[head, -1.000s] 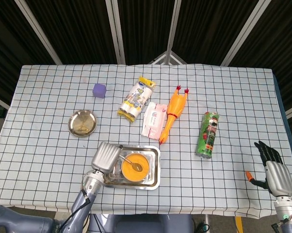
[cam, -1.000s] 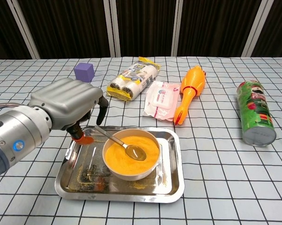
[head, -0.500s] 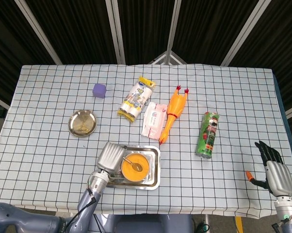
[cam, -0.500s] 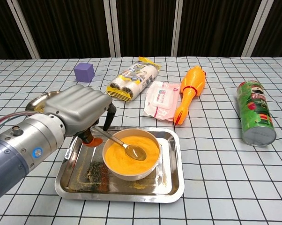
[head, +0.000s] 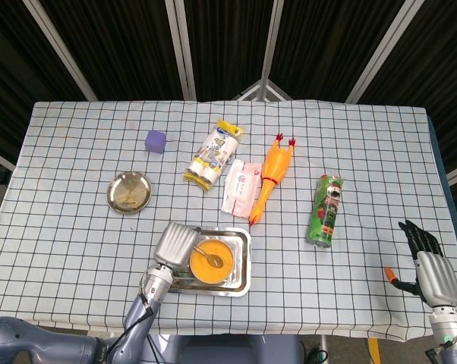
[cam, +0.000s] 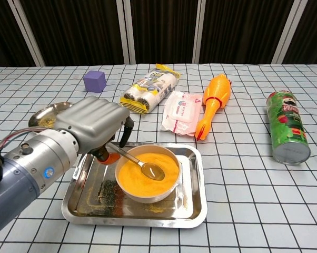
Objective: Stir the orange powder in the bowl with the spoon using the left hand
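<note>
A white bowl (cam: 171, 184) of orange powder (cam: 135, 182) stands in a steel tray (cam: 195, 208) near the table's front. A metal spoon (cam: 144, 165) lies in the powder, its handle slanting up to the left. My left hand (cam: 98, 124) hovers over the tray's left side, fingers curled down around the handle's end, which is hidden beneath it. I cannot see whether it touches the handle. From the head view, the left hand (head: 175, 244) sits just left of the bowl (head: 209, 259). My right hand (head: 422, 265) hovers far right, fingers spread, holding nothing.
Behind the tray lie a wipes pack (cam: 182, 113), a rubber chicken (cam: 214, 103), a bag of rolls (cam: 148, 89) and a purple cube (cam: 95, 80). A small metal dish (cam: 45, 113) sits left of my hand. A green can (cam: 286, 132) lies at the right.
My left hand has moved right and a little forward, from the tray's left edge to over the spoon handle. The spoon, bowl and right hand have not moved.
</note>
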You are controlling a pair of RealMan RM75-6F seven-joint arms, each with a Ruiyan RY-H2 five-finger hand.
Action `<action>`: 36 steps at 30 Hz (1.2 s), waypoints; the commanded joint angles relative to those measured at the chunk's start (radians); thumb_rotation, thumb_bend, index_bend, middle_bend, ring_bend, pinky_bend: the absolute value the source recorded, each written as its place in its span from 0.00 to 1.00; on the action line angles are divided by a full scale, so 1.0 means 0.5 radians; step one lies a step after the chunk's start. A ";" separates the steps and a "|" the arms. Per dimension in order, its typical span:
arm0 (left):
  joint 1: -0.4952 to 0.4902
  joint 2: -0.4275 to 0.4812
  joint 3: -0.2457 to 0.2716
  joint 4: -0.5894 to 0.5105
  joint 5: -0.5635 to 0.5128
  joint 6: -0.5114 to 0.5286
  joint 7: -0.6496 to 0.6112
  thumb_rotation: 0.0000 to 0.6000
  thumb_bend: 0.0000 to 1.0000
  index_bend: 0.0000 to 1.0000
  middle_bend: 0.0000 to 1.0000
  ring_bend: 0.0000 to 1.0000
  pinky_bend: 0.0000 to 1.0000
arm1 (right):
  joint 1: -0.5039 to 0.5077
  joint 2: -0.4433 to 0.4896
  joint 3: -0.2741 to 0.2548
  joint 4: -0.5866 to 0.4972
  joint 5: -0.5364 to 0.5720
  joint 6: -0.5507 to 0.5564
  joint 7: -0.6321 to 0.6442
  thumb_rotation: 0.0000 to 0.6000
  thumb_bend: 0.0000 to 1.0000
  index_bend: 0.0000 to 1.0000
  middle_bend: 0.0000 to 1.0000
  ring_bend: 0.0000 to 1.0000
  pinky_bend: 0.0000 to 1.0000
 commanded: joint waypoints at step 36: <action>-0.032 0.239 0.056 -0.174 0.119 -0.017 0.146 1.00 0.77 0.78 1.00 0.98 0.96 | -0.001 0.002 -0.002 -0.010 0.007 -0.006 -0.013 1.00 0.37 0.00 0.00 0.00 0.00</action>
